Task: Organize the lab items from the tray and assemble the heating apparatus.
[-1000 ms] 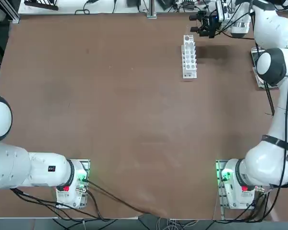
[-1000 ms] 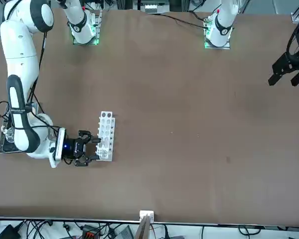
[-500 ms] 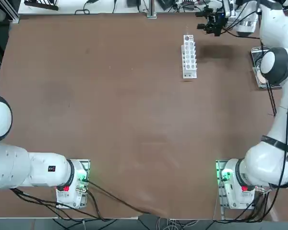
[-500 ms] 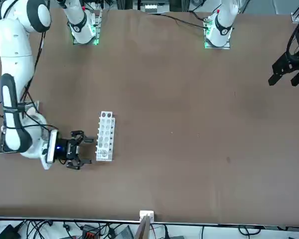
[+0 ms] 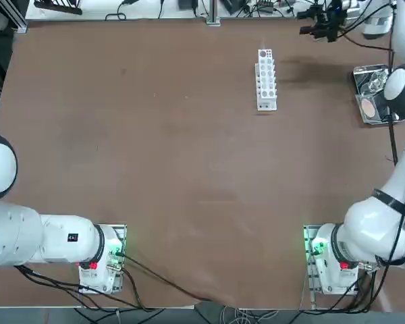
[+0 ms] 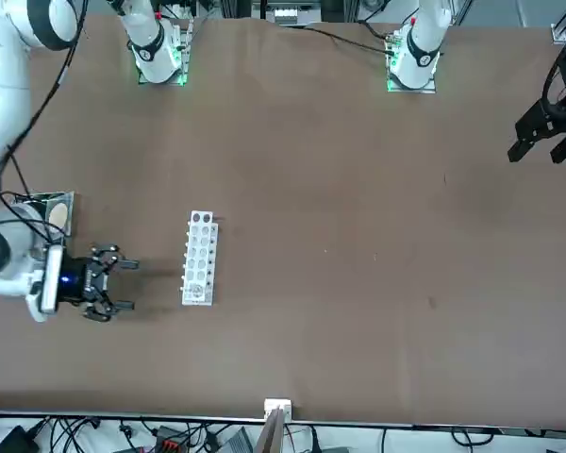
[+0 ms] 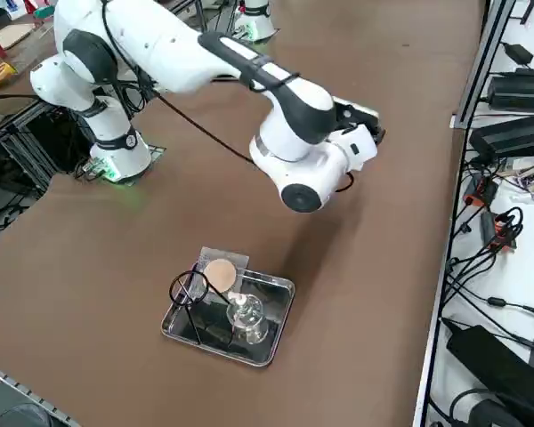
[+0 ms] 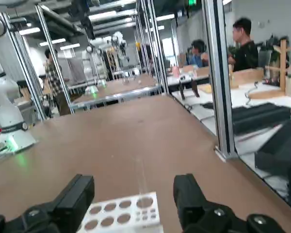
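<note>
The shiny metal tray [image 7: 283, 289] lies at the table's right edge and holds the lab items. A clear glass burner [image 7: 246, 317], a black wire ring stand [image 7: 190, 292] and a grey mesh with tan centre [image 7: 220, 273] lie in it. The top view shows the tray [image 5: 358, 88] with the burner [image 5: 374, 82] and mesh [image 5: 369, 108]. My right gripper [image 5: 307, 23] hovers at the far edge, between the rack and the tray, open with nothing in it. The front view places the gripper [image 6: 127, 285] beside the tray [image 6: 38, 198]. In the wrist view its fingers [image 8: 77, 196] stand wide apart.
A white test-tube rack [image 5: 266, 79] stands on the brown table left of my gripper, also seen as the rack [image 6: 198, 258] and the rack [image 8: 121, 213] just beyond the fingertips. Cables and black boxes [image 7: 516, 133] lie past the far edge. People stand in the room beyond.
My right gripper has drawn back from the end of the white rack toward the tray side and far edge. The rack stays where it was.
</note>
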